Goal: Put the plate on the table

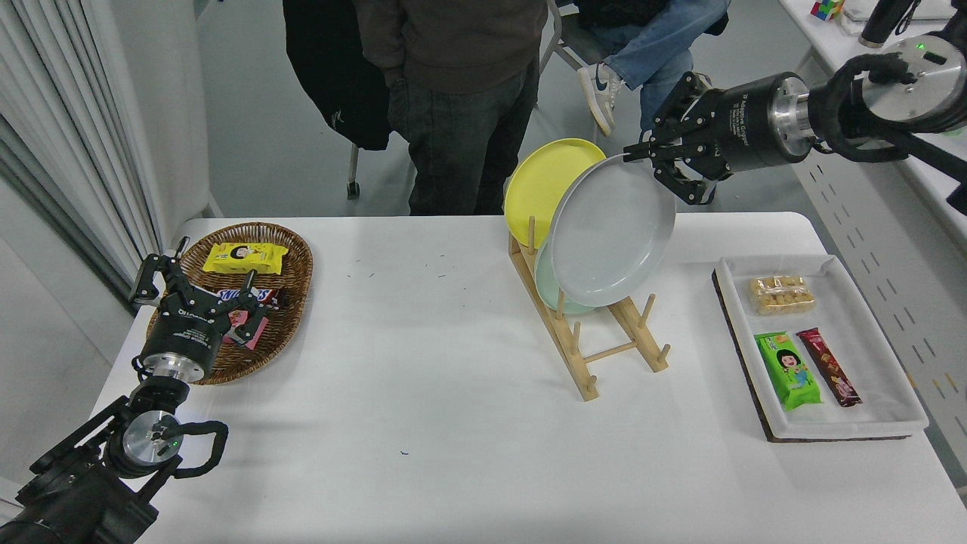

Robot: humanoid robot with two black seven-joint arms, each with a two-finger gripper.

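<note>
1. Head view: the right gripper (pixel 656 160) comes in from the 2 o'clock edge, its fingers (pixel 639 153) pinched on the upper right rim of the light-grey plate (pixel 612 230).
2. The plate hangs tilted in the air above the wooden rack (pixel 597 344), clear of its pegs, hiding most of the mint-green plate (pixel 563 302) and overlapping the yellow plate (pixel 540 189) at its 10 o'clock.
3. Both of those plates stand in the rack on the white tabletop (pixel 453 378).
4. At 3 o'clock from the rack lies a white tray (pixel 880 378) with three snack packs.
5. At 9 o'clock on the tabletop sits a wicker basket (pixel 291 302) of snacks; the left gripper (pixel 198 291) rests over its near edge at the lower left, fingers spread and holding nothing.
6. Two people (pixel 453 91) are at the far side, 12 o'clock.
</note>
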